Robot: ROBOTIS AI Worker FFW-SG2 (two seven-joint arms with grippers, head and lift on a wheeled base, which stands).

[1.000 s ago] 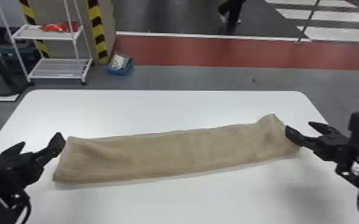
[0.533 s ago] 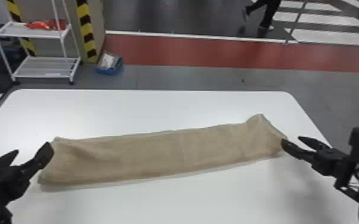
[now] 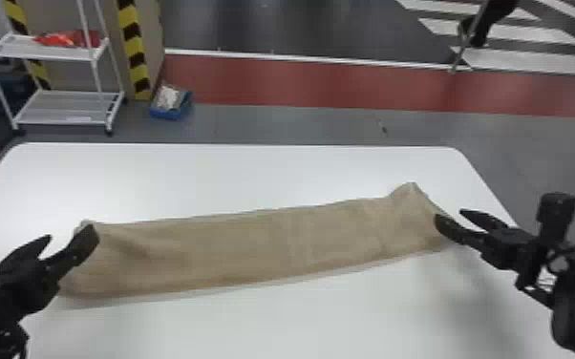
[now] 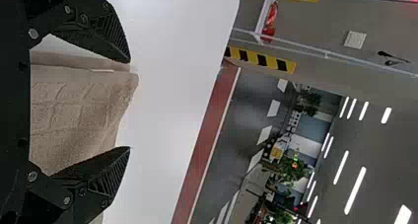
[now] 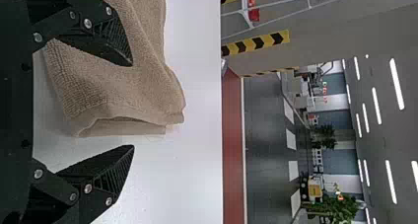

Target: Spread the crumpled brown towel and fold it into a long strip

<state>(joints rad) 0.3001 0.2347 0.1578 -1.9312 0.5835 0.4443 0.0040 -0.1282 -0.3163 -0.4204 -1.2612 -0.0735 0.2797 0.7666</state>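
Note:
The brown towel (image 3: 253, 248) lies as a long, low strip across the table, its right end kinked up at the far corner. At its left end my left gripper (image 3: 64, 238) stands open, one finger overlapping the towel's edge in the head view. My right gripper (image 3: 456, 220) is open at the towel's right end. In the left wrist view, towel cloth (image 4: 74, 110) shows behind the spread left gripper (image 4: 130, 104). The right wrist view has layered folds at the towel's end (image 5: 123, 91) beside the open right gripper (image 5: 133, 105).
The white table (image 3: 301, 315) has bare surface in front of and behind the towel. Beyond its far edge stand a white shelf rack (image 3: 67, 107) and a blue box (image 3: 172, 107) on the floor.
The head view has shifted, so table and towel sit a little farther left in it. Both grippers remain open at the towel's ends, and the strip keeps its shape.

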